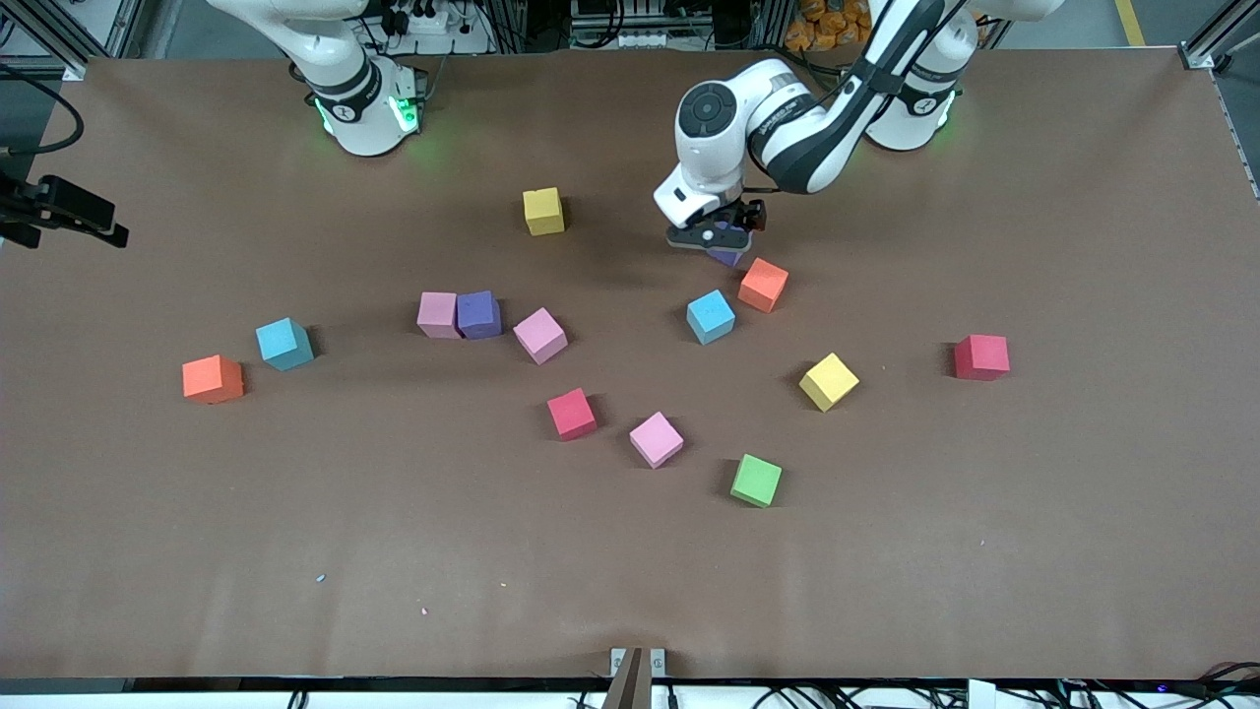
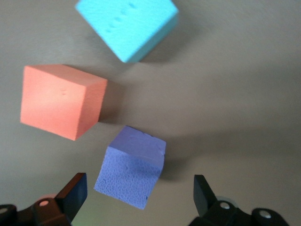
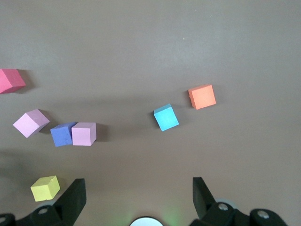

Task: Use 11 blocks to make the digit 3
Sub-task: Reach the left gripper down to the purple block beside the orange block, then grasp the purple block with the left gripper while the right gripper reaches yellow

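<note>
Several blocks lie scattered on the brown table, and no digit 3 shows. My left gripper (image 1: 724, 238) hangs open low over a purple block (image 1: 729, 256) (image 2: 131, 167). Its fingers (image 2: 75, 193) are above that block without touching it. An orange block (image 1: 763, 285) (image 2: 61, 101) and a blue block (image 1: 710, 316) (image 2: 127, 26) lie just nearer the front camera. A pink block (image 1: 437, 314) touches a second purple block (image 1: 478, 314), with another pink block (image 1: 539, 335) beside them. My right gripper (image 3: 138, 197) is open and empty, high over the table near its own base.
Other blocks: yellow (image 1: 543, 211) near the bases, red (image 1: 572, 413), pink (image 1: 656, 439), green (image 1: 756, 481), yellow (image 1: 828, 381), red (image 1: 981, 356) toward the left arm's end, blue (image 1: 284, 344) and orange (image 1: 213, 379) toward the right arm's end.
</note>
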